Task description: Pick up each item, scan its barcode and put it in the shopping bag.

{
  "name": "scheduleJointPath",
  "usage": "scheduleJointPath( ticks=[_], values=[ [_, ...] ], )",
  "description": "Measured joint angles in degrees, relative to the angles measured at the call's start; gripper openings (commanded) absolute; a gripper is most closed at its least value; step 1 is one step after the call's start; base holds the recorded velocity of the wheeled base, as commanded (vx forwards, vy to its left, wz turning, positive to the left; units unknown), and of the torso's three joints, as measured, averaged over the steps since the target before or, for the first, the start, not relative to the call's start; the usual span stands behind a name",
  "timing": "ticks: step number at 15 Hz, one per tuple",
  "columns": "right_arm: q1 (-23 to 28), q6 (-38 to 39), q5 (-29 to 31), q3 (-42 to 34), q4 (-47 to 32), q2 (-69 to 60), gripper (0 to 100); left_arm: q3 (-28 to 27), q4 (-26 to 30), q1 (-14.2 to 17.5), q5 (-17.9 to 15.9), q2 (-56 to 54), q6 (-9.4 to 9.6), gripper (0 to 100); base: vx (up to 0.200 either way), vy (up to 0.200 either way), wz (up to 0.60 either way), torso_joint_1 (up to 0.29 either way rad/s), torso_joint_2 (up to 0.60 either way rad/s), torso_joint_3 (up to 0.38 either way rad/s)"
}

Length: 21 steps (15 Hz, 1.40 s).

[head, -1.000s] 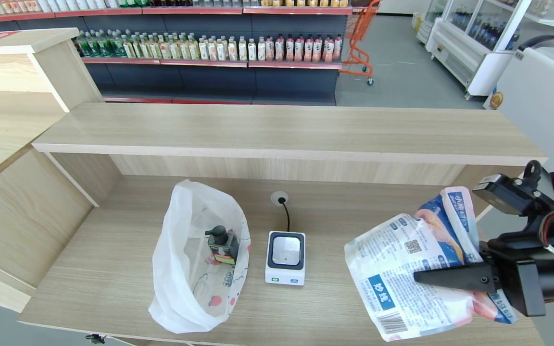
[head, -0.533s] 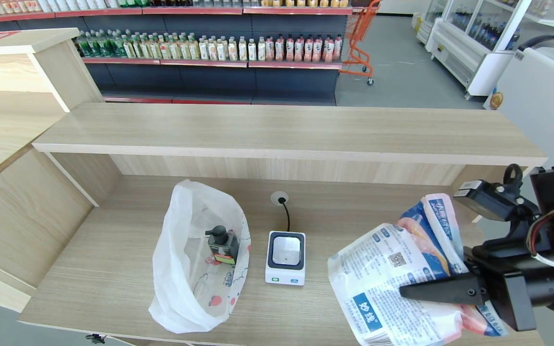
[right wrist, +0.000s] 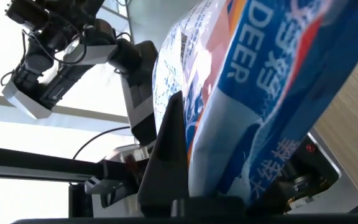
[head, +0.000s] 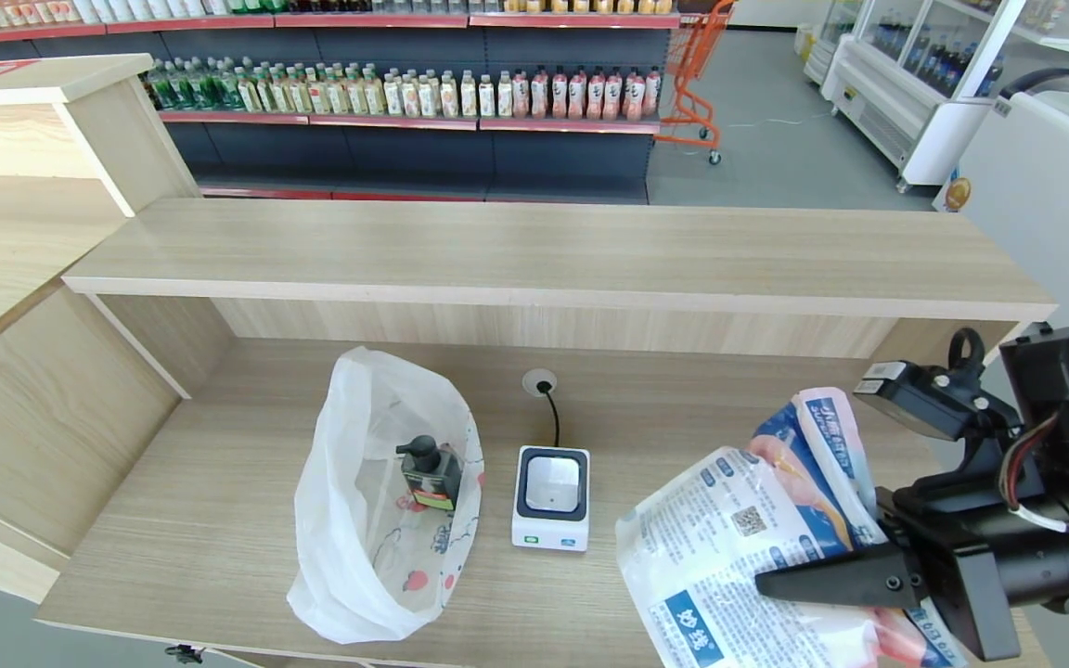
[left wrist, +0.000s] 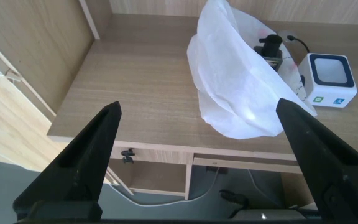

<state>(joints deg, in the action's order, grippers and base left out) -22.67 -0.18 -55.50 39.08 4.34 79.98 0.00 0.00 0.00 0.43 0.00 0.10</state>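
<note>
Black-fingered, the right gripper [head: 768, 586] is clamped on a white-and-blue plastic pack [head: 729, 557], with one finger across its printed face. The pack hangs tilted over the right near part of the wooden counter [head: 219, 520]. In the right wrist view the pack [right wrist: 260, 93] bulges against that gripper's [right wrist: 185, 162] dark finger.

Just left of the pack a white scanner [head: 551, 496] stands with its window upward, and a black cable [head: 552, 413] runs from it to a hole in the counter. Left of the scanner the white shopping bag [head: 349, 520] lies open, with a dark pump bottle [head: 430, 473] upright inside.

The left gripper [left wrist: 197, 104] hangs above the counter's near edge, jaws wide apart and holding nothing. Ahead of it and to its right are the shopping bag [left wrist: 229, 81], the pump bottle [left wrist: 270, 48] and the scanner [left wrist: 332, 78].
</note>
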Motion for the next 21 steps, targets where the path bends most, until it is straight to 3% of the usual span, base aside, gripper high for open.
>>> scheduleJointPath(
  ticks=[11,13,15,19,21],
  values=[
    [0.0,-2.9,0.2,-1.0,-0.2,-2.0,0,0.0,0.0,0.0,0.0,0.0,0.0,100,0.0,0.0,0.0,0.0,0.0,0.0],
    [0.4,-7.2,4.3,-1.4,-0.2,-2.5,0,0.0,0.0,0.0,0.0,0.0,0.0,100,0.0,0.0,0.0,0.0,0.0,0.0],
    [1.9,-19.3,10.9,-1.7,-0.4,-3.0,0,0.0,0.0,0.0,0.0,0.0,0.0,100,0.0,0.0,0.0,0.0,0.0,0.0],
    [10.4,-55.0,18.0,-2.2,-0.5,-3.4,0,0.0,0.0,0.0,0.0,0.0,0.0,100,0.0,0.0,0.0,0.0,0.0,0.0],
    [13.2,-59.9,20.5,-4.6,6.1,-3.6,0,0.0,0.0,0.0,0.0,0.0,0.0,100,0.0,0.0,0.0,0.0,0.0,0.0]
  ],
)
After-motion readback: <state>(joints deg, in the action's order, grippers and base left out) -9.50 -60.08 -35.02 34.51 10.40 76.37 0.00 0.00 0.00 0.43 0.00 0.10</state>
